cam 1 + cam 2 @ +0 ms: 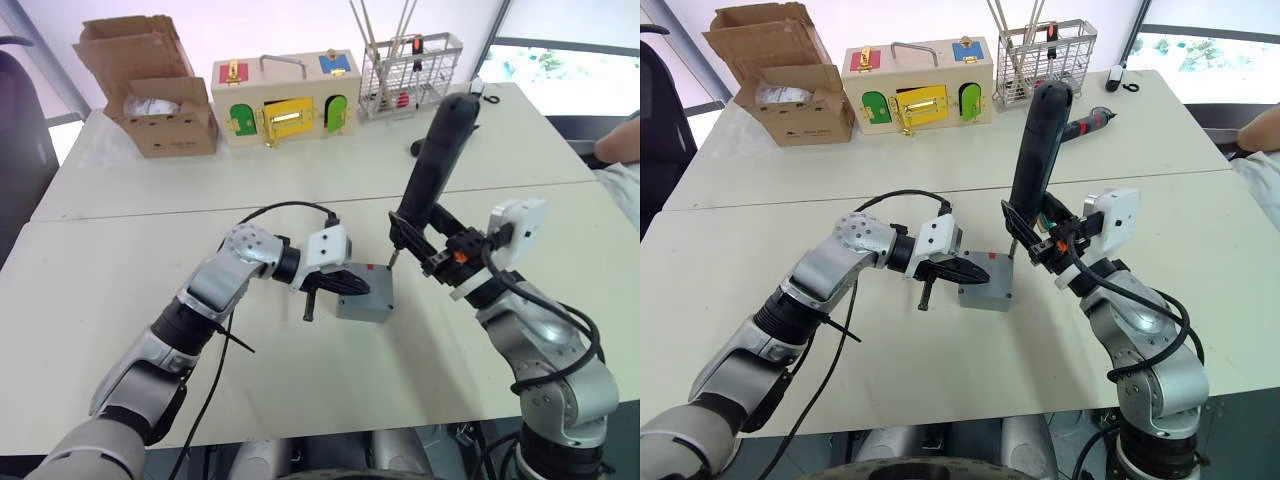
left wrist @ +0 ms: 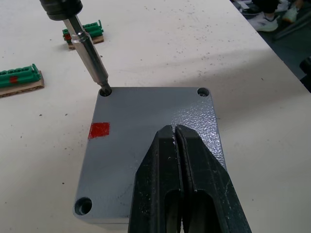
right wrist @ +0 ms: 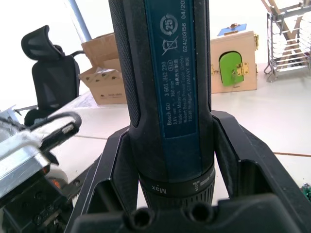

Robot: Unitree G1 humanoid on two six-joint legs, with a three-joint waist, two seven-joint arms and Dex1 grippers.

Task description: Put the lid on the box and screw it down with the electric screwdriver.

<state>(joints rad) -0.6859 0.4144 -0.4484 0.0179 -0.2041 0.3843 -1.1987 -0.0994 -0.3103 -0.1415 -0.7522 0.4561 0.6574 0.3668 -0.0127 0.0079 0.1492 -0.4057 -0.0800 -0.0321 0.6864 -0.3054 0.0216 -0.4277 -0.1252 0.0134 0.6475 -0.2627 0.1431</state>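
The grey box (image 1: pixel 365 298) sits on the table's middle with the lid (image 2: pixel 146 121) on top; a red mark (image 2: pixel 99 129) shows on the lid. My left gripper (image 2: pixel 175 130) is shut, its tips resting on the lid's top (image 1: pixel 347 284). My right gripper (image 3: pixel 167 128) is shut on the dark electric screwdriver (image 1: pixel 437 150), held nearly upright and tilted. Its metal bit (image 2: pixel 90 53) stands in one corner screw hole of the lid. Two other corner holes show open.
At the table's far side stand a cardboard box (image 1: pixel 150 85), a wooden box with coloured doors (image 1: pixel 285 100) and a wire rack (image 1: pixel 410 70). A red-and-black screwdriver (image 1: pixel 1090 120) lies behind. Green terminal blocks (image 2: pixel 82 35) lie near the box. A person's arm (image 1: pixel 620 140) is at the right edge.
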